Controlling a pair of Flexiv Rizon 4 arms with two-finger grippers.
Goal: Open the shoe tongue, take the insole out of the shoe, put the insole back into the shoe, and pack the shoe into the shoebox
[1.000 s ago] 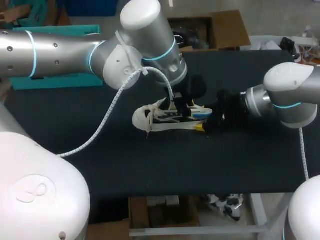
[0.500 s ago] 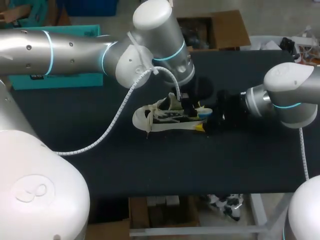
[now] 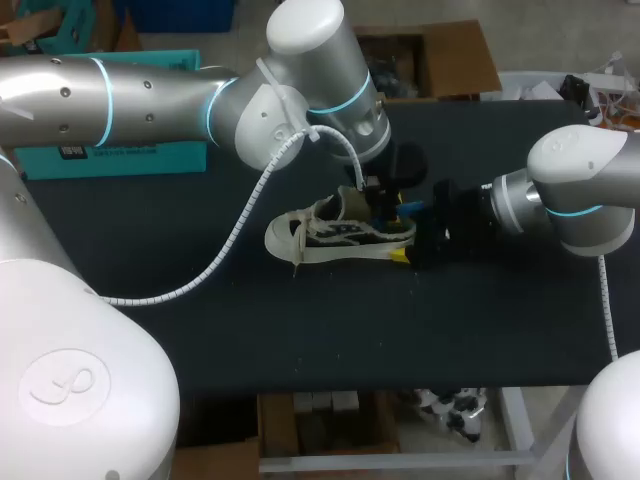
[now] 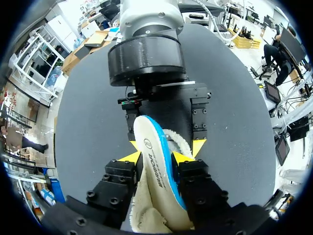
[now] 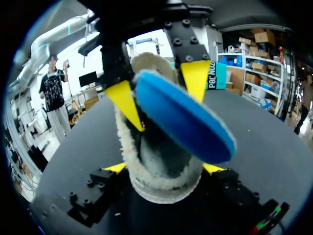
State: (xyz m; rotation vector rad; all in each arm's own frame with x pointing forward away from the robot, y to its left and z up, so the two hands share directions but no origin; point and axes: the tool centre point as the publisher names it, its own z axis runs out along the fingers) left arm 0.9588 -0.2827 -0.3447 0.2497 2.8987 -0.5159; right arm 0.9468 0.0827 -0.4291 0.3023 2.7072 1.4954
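In the head view the shoe (image 3: pixel 335 235) lies on its sole on the matte black counter (image 3: pixel 300 330), long axis running across the view, rounded white rubber toe cap towards my left, heel towards my right; the upper is dark fabric, with pale laces hanging loose near the toe; the left claw (image 3: pixel 383 208) comes down over the heel opening with a blue sliver of the insole (image 3: pixel 407 211) beside it; the right claw (image 3: pixel 408 252) sits at the heel, one yellow tip showing, its grip unreadable from here

The left wrist view settles what the head view hides: the left claw is part open around the insole, one finger on each side; the insole is a flat, long oval, white on one side with a blue edge, standing on edge and rising out of the shoe's cream fleece lining; the right claw faces it, yellow tips flanking the fleecy collar

The right wrist view alone shows the insole's smooth blue underside, tilted across the opening between the left claw's yellow fingers (image 5: pixel 122 100); the right claw holds the shoe's heel, both tips against its sides; thick woolly pile rings the opening
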